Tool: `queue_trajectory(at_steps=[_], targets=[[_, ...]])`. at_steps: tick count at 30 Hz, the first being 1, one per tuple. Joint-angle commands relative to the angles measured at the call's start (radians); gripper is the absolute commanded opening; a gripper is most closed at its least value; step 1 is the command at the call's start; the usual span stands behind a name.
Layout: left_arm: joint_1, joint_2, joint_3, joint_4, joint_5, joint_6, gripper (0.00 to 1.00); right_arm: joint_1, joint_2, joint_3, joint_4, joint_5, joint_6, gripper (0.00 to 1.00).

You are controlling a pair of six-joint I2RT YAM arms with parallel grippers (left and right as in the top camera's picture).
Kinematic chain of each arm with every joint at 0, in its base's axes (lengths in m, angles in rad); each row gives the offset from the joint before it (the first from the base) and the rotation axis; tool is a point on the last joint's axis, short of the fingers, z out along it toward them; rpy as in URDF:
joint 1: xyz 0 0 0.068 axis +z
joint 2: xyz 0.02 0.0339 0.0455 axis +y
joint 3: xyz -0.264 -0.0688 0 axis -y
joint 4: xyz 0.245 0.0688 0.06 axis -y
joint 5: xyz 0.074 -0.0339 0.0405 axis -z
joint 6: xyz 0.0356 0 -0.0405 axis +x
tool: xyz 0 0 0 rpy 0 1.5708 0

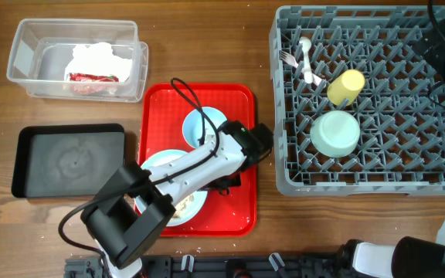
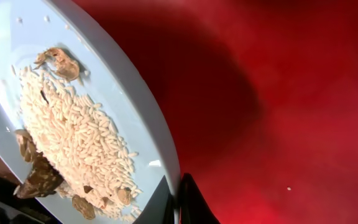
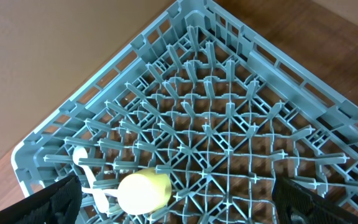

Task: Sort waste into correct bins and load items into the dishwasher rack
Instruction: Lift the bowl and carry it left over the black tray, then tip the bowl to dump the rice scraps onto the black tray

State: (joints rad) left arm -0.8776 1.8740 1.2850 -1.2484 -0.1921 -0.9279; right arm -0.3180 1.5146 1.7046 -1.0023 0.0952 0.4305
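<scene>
L claw (image 2: 178, 200) pinching rim of light blue plate (image 2: 138, 93), 6 o'clock on red tray (image 2: 278, 93); rice crumbs (image 2: 73, 137) aboard; R claw (image 3: 180, 202) spread over rack (image 3: 284, 65); step: scrap dump, I reckon; nxt: lift level, tip over black tray (image 1: 68, 158), 9 o'clock.

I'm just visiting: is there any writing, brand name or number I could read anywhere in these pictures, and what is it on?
No text can be read in any view.
Red-and-white wrapper in the clear tub: may carry print, but it is too small and blurred to read.
Rack, plate, yellow cup, red tray: no writing visible.
</scene>
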Motion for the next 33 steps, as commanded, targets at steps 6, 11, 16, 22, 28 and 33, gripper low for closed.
queue_trajectory(at_steps=[6,11,16,22,28,33], targets=[[0.023,0.002,0.083,-0.088,-0.13,0.012,0.04,0.0,0.008,0.0,0.003,0.018,0.014,1.0],[0.137,-0.01,0.172,-0.11,-0.135,0.14,0.04,0.0,0.008,0.0,0.003,0.018,0.014,1.0],[0.367,-0.035,0.274,-0.094,-0.134,0.281,0.04,0.0,0.008,0.0,0.003,0.018,0.015,1.0],[0.584,-0.042,0.281,-0.018,-0.119,0.409,0.04,0.0,0.008,0.0,0.003,0.018,0.014,1.0],[0.743,-0.042,0.281,0.078,-0.08,0.481,0.04,0.0,0.008,0.0,0.003,0.018,0.014,1.0],[0.838,-0.042,0.281,0.164,0.023,0.48,0.04,0.0,0.008,0.0,0.003,0.018,0.014,1.0]])
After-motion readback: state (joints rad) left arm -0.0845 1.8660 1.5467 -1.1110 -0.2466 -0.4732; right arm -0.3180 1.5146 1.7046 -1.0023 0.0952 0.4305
